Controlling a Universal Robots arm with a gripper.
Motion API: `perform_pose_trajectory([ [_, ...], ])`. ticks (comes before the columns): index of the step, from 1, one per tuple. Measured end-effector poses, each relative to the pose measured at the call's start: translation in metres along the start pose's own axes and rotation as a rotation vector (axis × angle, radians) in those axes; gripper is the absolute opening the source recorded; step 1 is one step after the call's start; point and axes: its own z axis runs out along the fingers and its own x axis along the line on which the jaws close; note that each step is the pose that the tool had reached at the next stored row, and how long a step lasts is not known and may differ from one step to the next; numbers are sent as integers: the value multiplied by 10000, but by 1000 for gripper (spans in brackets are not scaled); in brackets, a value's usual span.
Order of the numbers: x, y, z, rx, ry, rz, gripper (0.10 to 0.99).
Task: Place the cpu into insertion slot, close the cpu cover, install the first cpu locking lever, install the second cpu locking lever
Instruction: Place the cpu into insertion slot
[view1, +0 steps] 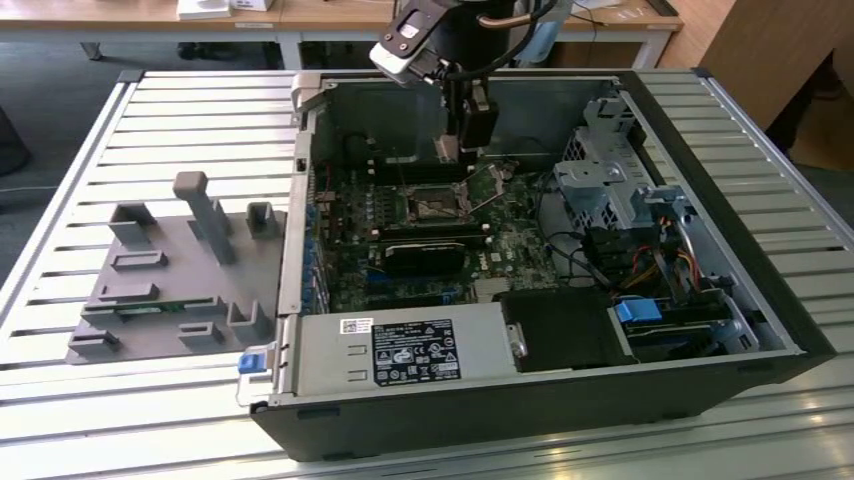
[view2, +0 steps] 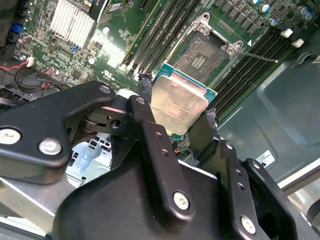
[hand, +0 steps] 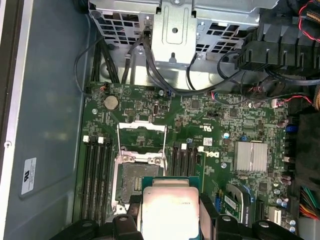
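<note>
My gripper (view1: 467, 135) reaches down into the open computer case and hangs over the motherboard, just behind the insertion slot (view1: 434, 205). It is shut on the cpu (view2: 177, 102), a square chip with a dull silver top and a green edge. A black finger presses on each of two opposite sides of the chip. In the first wrist view the cpu (hand: 170, 210) floats above the board, partly overlapping the near edge of the dark, bare insertion slot (hand: 140, 180). The cpu cover (hand: 141, 125) stands flipped open beyond the slot. A thin locking lever (view2: 260, 57) sticks out beside the insertion slot (view2: 202, 55).
Long black memory slots (hand: 97, 175) flank the socket on both sides. A finned heatsink (hand: 252, 156), a metal drive cage (view1: 601, 180) with cables and the power supply (view1: 394, 350) sit inside the case. A grey fixture plate (view1: 174, 270) lies on the slatted table.
</note>
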Motion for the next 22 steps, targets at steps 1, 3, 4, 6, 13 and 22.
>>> perform_pose_trajectory([
  [1,0,0,3,0,0,0,541],
  [3,0,-1,11,0,0,0,541],
  [4,0,-1,14,1,-1,0,541],
  [6,1,-1,21,1,-1,0,541],
  [13,9,-2,42,-1,1,1,541],
  [22,46,-3,85,0,-1,9,541],
])
